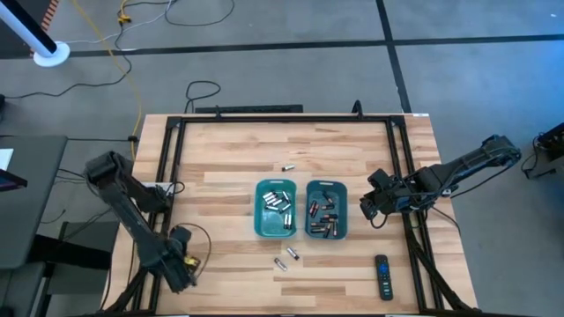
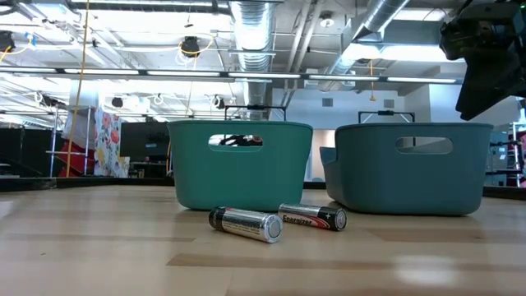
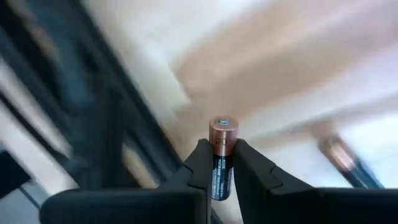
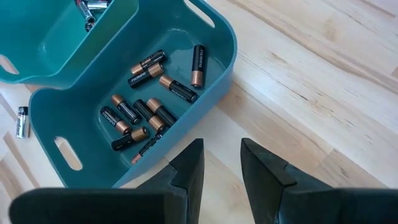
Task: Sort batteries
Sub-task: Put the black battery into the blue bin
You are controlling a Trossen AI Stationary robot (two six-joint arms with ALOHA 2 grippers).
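**Sorting well along; a few cells left on the table**

At the table's near-left corner, the left gripper (image 1: 182, 264) sits low by the frame rail. Its wrist view shows the fingers clamped on a dark cell with a copper end (image 3: 222, 155). That picture is blurred, so what lies beyond it is hard to place, though a second copper-ended shape (image 3: 341, 158) seems to lie near.

Moving right, the left bin (image 1: 259, 210) holds a heap of silvery cells (image 1: 278, 204). A lone cell (image 1: 287, 167) lies on the wood behind this bin, and two more silvery cells (image 1: 287, 257) lie in front of it, between the bins and the near edge; the low view shows them side by side, touching or nearly so.

The right bin (image 1: 342, 211) holds the dark copper-ended cells (image 4: 149, 112), about ten in the right wrist view. The remote (image 1: 382, 276) lies near the front right.

The right gripper (image 1: 368, 204) hovers just beside the right bin, its fingers narrowly apart and holding nothing.

By my reading, most of the sorting is done: each bin holds one kind. What remains is the held cell, which belongs in the right bin, and the loose ones.
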